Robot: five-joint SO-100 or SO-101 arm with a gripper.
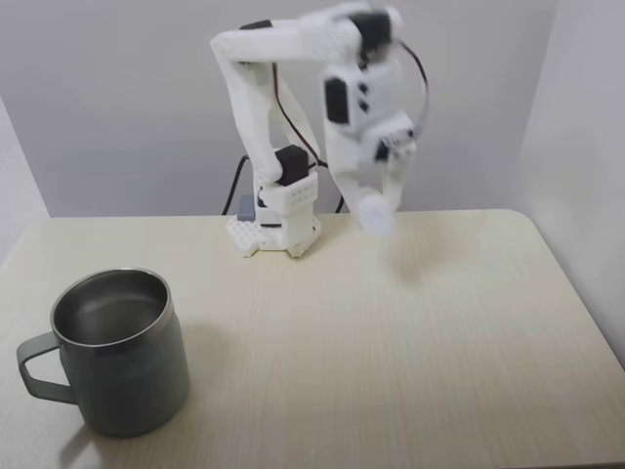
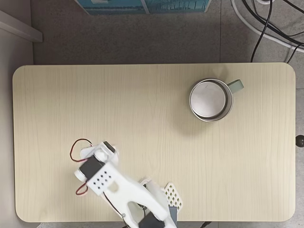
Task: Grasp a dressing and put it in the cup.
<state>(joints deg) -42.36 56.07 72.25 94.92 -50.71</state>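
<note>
1. I see my gripper (image 1: 376, 210) up in the air in the upper middle of the front fixed view. Its jaws are closed on the dressing (image 1: 376, 216), a small white roll at the tip. It is blurry, so I say this with some care.
2. In the fixed view from above, the gripper (image 2: 99, 154) sits in the lower left. The arm covers the tip there, so I cannot see the roll.
3. The cup (image 1: 122, 352) stands in the lower left of the front view. From above, the cup (image 2: 211, 99) is in the upper right. It looks empty inside.
4. So I think the picking up is done. What is left is to carry the roll over to the cup and drop it in. The cup is well apart from the gripper.
5. The table (image 2: 142, 109) is pale wood with round corners.
6. Behind it are plain grey walls. From above I see a grey floor and black cables (image 2: 266, 23) at the upper right.
</note>
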